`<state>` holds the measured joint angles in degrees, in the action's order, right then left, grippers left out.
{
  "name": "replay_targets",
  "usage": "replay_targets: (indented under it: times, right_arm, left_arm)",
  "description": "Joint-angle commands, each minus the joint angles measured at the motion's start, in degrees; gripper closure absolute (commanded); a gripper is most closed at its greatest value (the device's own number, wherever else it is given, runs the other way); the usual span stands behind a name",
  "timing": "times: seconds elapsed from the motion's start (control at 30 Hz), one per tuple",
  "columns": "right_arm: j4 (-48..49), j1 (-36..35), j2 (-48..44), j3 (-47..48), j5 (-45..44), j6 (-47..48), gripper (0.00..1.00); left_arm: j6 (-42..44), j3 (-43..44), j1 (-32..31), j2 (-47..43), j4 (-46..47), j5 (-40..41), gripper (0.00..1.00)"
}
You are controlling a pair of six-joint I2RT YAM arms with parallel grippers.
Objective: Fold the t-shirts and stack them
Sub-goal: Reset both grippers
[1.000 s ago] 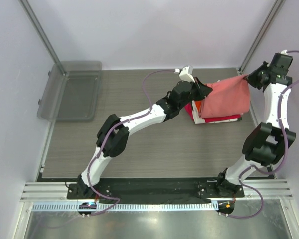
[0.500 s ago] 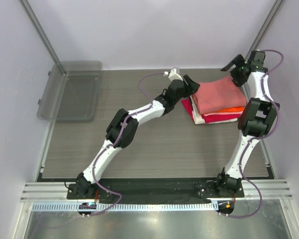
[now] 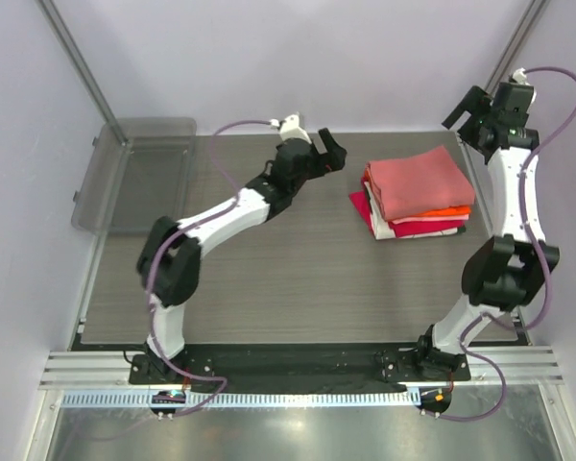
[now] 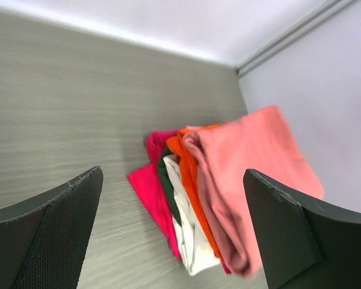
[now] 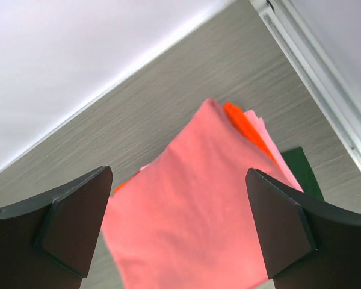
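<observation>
1. Watching the grey tray (image 3: 139,178) at the far left of the tabletop (image 3: 298,269), I see it well apart from the t-shirts (image 3: 418,206) stacked at far right;
2. the salmon-pink shirt (image 3: 420,181), stretched between both hands a second ago, now lies folded on top;
3. left hand (image 3: 332,154) and right hand (image 3: 468,113) have let go and drawn back, fingers apart.

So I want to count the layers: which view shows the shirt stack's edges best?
The left wrist view: the stack is seen side-on, its pink, orange, white and magenta folds fanned out. The top view shows mostly the pink shirt with thin strips beneath; the right wrist view, the pink top and an orange edge.
</observation>
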<state>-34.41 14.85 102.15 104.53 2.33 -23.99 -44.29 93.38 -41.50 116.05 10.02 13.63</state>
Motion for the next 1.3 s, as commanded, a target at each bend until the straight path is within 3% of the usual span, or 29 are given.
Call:
replay_targets:
  times: [0.0,0.1,0.17,0.23,0.3,0.4,0.5,0.6,0.67,0.73,0.9,1.07,1.17,1.27]
  right_arm:
    - [-0.3,-4.5,-7.7,-4.8,-3.6,5.0,0.00]
    - [0.1,-9.2,-11.9,-10.5,0.9,6.4,0.03]
    - [0.8,-12.5,-14.4,-14.5,0.8,7.9,0.10]
    - [1.6,-16.9,-16.3,-18.3,1.5,8.8,0.26]
    - [3.1,-19.5,-16.8,-20.9,7.2,9.6,0.32]
    - [3.0,-25.2,-16.3,-22.9,8.9,10.9,0.39]
    - [3.6,-30.2,-16.2,-25.9,8.3,10.7,0.38]
    - [8.8,-35.4,-19.8,-31.3,6.7,10.6,0.17]
    - [14.9,-38.0,-23.6,-39.7,2.8,10.8,0.01]
    - [20.1,-40.2,-29.9,-49.7,-0.4,7.8,0.00]
    - [36.8,-40.4,-40.0,-68.7,2.1,1.9,0.00]
    - [41.3,-40.5,-44.4,-77.7,-4.4,-0.3,0.00]
    - [45.2,-40.4,-47.3,-81.9,-3.3,-1.4,0.00]
    - [50.0,-40.5,-48.4,-86.4,-1.1,-3.4,0.00]
  left_arm:
    - [5.8,-5.7,2.3,-12.2,-4.0,5.1,0.00]
    - [5.6,-14.5,5.5,-19.7,-5.8,2.1,0.00]
    - [4.7,-21.4,7.7,-25.3,-6.4,0.9,0.00]
    - [4.0,-25.7,9.2,-29.3,-6.6,0.9,0.01]
    - [4.3,-31.9,9.9,-34.6,-6.6,2.1,0.00]
    - [4.7,-38.9,11.3,-40.6,-8.1,4.6,0.00]
    - [4.2,-43.7,12.1,-45.4,-11.2,4.7,0.00]
    - [6.1,-46.4,12.2,-48.3,-13.5,4.1,0.00]
    - [7.3,-49.6,12.2,-52.2,-15.1,4.1,0.00]
    - [7.6,-52.6,12.3,-57.0,-15.4,3.8,0.00]
    - [7.7,-65.6,12.2,-67.7,-13.7,4.8,0.00]
    - [11.5,-71.7,12.1,-79.0,-16.8,4.8,0.00]
    - [9.0,-74.5,12.2,-85.0,-21.4,10.1,0.00]
    - [8.8,-78.2,12.2,-93.5,-20.9,10.1,0.00]
